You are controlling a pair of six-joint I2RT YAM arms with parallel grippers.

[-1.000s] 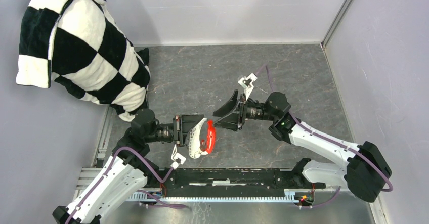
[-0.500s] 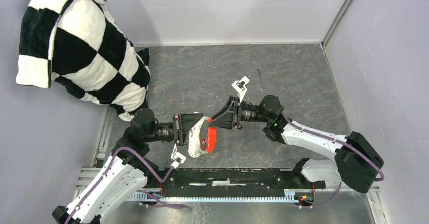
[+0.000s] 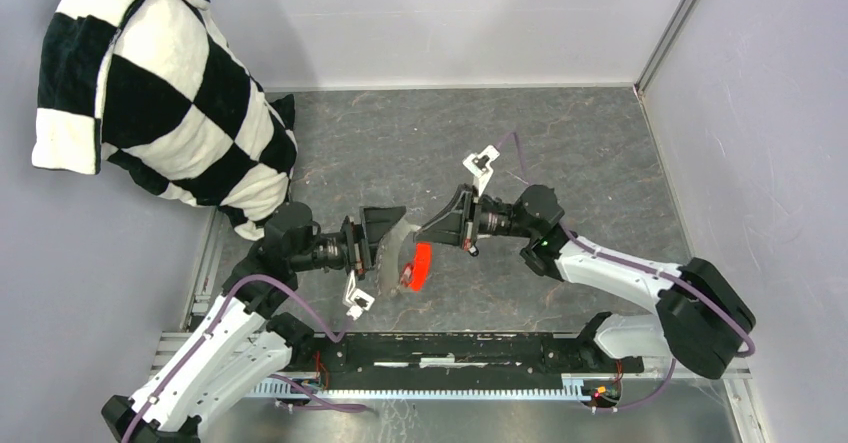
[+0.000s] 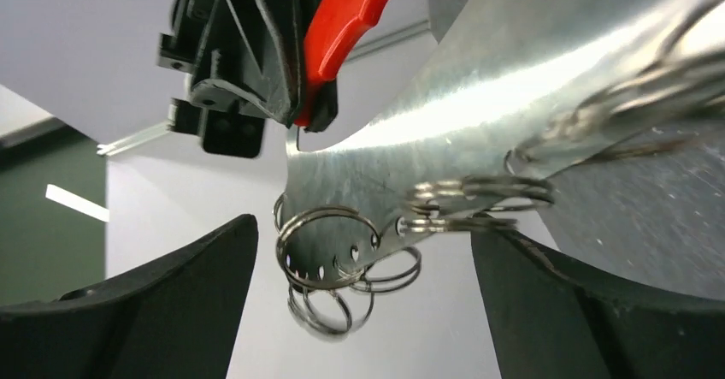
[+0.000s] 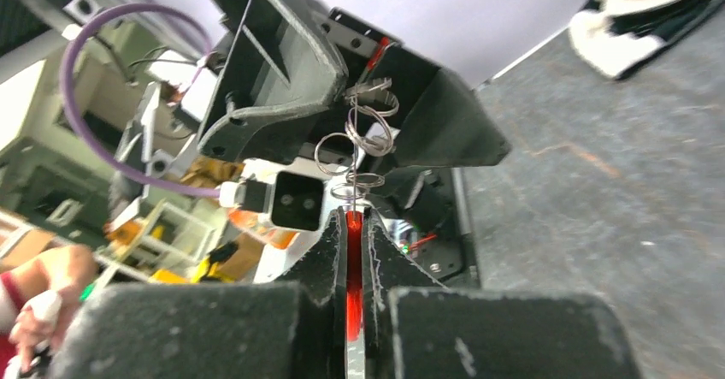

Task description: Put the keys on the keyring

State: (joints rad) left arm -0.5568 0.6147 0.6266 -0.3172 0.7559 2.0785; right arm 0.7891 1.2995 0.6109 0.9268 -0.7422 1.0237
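- Two arms meet in mid-air above the table (image 3: pixel 560 143), towards its near edge.
- On the right gripper (image 5: pixel 355 221) the jaws are clamped on the red fob (image 5: pixel 353 268).
- On the left gripper (image 4: pixel 363 259) the jaws stand wide apart, flanking the keyring (image 4: pixel 329 246) without gripping it.
- Several silvery rings hang from a shiny metal plate (image 4: pixel 479 105) beside the fob.
- No keys can be made out, so threading them looks wholly undone.
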